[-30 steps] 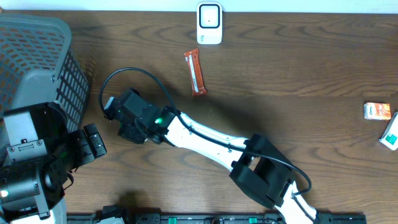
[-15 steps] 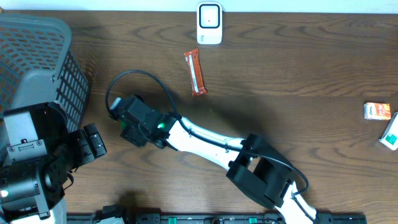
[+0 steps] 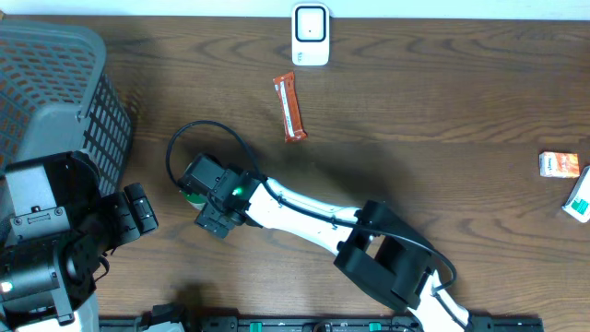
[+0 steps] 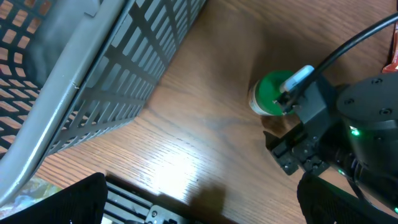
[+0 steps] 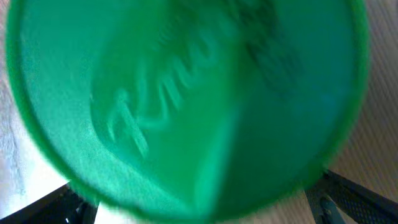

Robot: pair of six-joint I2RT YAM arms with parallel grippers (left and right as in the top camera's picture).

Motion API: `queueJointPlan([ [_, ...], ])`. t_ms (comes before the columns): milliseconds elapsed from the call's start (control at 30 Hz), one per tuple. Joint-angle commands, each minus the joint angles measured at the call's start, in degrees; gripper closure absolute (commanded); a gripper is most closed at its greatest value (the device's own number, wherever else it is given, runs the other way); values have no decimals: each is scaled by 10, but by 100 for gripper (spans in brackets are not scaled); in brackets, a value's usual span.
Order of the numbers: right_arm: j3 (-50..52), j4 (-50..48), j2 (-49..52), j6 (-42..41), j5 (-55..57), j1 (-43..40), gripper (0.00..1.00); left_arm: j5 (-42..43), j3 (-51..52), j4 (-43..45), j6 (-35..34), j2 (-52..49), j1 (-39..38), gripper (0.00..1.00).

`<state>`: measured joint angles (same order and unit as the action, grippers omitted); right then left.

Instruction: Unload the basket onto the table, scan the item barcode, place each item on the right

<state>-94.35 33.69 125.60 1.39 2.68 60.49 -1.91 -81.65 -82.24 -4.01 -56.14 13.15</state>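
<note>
Right hand [image 3: 205,195] is over the green-lidded container [image 4: 273,94], standing on the table [image 3: 442,175] at its 9 o'clock. Left hand open, idle. I judge set-down step; next: move away, leave container on the table.

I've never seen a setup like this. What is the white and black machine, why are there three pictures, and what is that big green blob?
Two robot arms work at a wooden table. One picture looks down from above; the other two come from cameras on each arm's wrist. The white arm is the right one, and its end effector stands over a green-lidded container. That lid fills the right wrist picture as the green blob. Whether the container is gripped is hard to tell. The left end effector is open and holds nothing, beside a grey basket. Also on the table: a white scanner, a snack bar and two small boxes at the right edge.
</note>
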Motion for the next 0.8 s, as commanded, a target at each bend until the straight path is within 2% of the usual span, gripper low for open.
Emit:
queueJointPlan([
  [0, -13, 34, -47, -84, 16, -7, 1, -9, 5, -2, 8, 0, 3, 2],
  [133, -60, 130, -48, -230, 8, -28, 1, -9, 5, -2, 8, 0, 3, 2],
  [200, -84, 155, -48, -268, -24, -34, 1, -9, 5, -2, 8, 0, 3, 2],
  [367, -130, 186, -47, -405, -123, -48, 1, -9, 5, -2, 8, 0, 3, 2],
  [467, -136, 186, -47, -473, -139, -59, 1, -9, 5, -2, 8, 0, 3, 2],
  [700, -136, 167, -47, -524, -172, -84, 1, -10, 5, -2, 9, 0, 3, 2],
  [767, -136, 175, -47, -523, -177, -93, 1, -36, 5, 12, 35, 0, 3, 2],
])
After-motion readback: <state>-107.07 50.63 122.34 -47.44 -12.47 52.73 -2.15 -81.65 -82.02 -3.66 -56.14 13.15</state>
